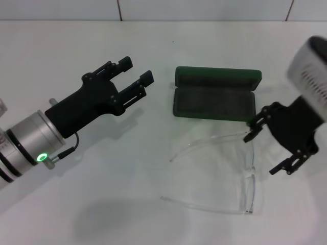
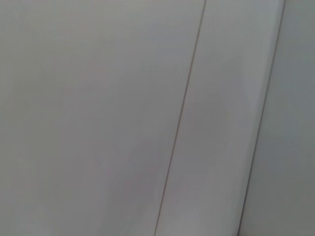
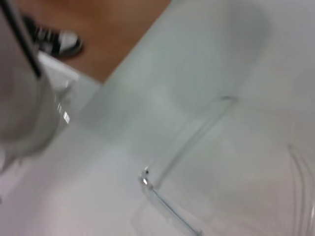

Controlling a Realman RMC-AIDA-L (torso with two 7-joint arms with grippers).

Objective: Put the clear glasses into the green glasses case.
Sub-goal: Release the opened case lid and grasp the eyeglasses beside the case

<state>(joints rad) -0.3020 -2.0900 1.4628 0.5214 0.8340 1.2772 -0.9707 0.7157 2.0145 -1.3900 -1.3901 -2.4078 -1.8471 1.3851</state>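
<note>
The green glasses case [image 1: 214, 102] lies open on the white table [image 1: 102, 204] at centre back, its lid standing up behind and its dark inside bare. In front of it lie the clear glasses [image 1: 249, 178], lens to the right and both thin arms reaching left. My right gripper [image 1: 266, 152] is open and hovers just right of the lens, at the case's near right corner. The right wrist view shows one clear arm and hinge of the glasses [image 3: 189, 142]. My left gripper [image 1: 137, 70] is open, raised left of the case.
The table's back edge meets a white tiled wall [image 1: 204, 9]. The left wrist view shows only a pale surface with seams. In the right wrist view a brown floor [image 3: 113, 29] and a shoe [image 3: 59, 42] lie beyond the table edge.
</note>
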